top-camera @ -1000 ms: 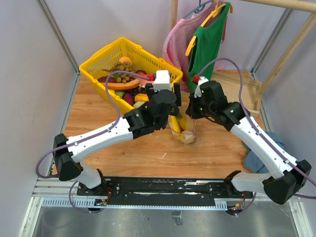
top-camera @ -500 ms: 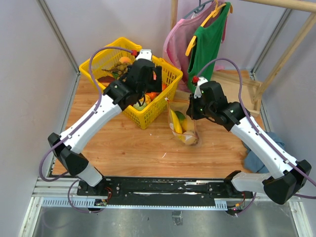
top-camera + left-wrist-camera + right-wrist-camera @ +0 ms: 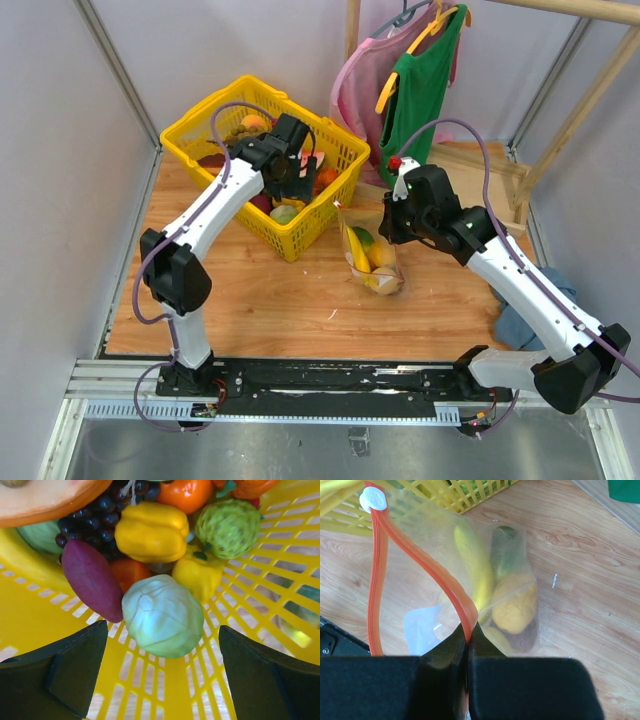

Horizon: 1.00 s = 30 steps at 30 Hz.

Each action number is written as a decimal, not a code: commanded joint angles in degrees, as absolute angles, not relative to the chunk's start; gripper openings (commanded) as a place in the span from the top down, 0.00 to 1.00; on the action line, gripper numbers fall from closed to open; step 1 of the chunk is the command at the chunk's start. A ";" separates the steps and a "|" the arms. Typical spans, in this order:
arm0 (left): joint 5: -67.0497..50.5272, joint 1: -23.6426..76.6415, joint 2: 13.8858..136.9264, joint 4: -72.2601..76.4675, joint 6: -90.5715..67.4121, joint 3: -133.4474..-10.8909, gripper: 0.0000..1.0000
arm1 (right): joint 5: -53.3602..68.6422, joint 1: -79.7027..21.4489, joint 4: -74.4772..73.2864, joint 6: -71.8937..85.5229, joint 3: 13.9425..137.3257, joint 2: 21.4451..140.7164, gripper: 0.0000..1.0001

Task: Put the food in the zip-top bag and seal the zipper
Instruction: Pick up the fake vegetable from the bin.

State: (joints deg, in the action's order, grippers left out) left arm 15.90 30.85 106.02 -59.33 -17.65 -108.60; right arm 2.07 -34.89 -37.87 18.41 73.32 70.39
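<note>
The zip-top bag (image 3: 372,256) stands upright on the wooden table (image 3: 280,300), just beside the near corner of the yellow basket (image 3: 200,107), on that corner's right as the top camera sees it. Its mouth gapes. The right gripper (image 3: 468,640) has its fingers pressed together on the zipper (image 3: 377,580), pinching the red-orange strip at one spot and holding that edge up (the strip's white slider tab sits at the far end, against the basket's wall). Through the clear plastic, a yellow banana (image 3: 472,570), a green-skinned mango (image 3: 504,542) and a round yellow-orange fruit (image 3: 516,607) lie packed together at the bottom.

Inside the basket, the left gripper (image 3: 162,655) hangs with its fingers spread wide, one on each side of a pale green cabbage (image 3: 162,615) and neither touching it. The cabbage rests on the basket's floor, touching a purple sweet potato (image 3: 92,580) on one side and with a yellow pepper (image 3: 150,530), dark grapes (image 3: 100,510) and a knobbly green fruit (image 3: 232,527) heaped behind it.
</note>
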 commanded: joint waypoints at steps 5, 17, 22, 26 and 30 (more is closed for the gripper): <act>8.50 29.18 108.92 -61.90 -15.83 -105.98 0.03 | 1.80 -35.59 -37.14 17.56 73.89 70.11 0.99; 6.07 28.76 113.19 -60.08 -15.21 -99.90 0.03 | 1.82 -35.60 -36.74 17.33 73.03 69.78 0.99; 4.23 28.75 114.40 -58.76 -15.12 -97.52 0.11 | 2.02 -35.60 -36.51 17.45 72.97 69.98 0.99; 3.68 28.74 113.18 -58.70 -15.29 -98.39 0.30 | 1.73 -35.59 -36.59 17.59 72.99 69.65 0.99; 4.69 28.74 110.53 -58.56 -15.90 -100.74 0.56 | 1.41 -35.60 -36.81 17.69 73.10 69.57 1.00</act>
State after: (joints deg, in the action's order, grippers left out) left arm 7.18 28.21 112.01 -56.34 -15.42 -99.66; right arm 2.07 -34.89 -37.78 18.00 73.32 70.39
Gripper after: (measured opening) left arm 0.587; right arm 0.009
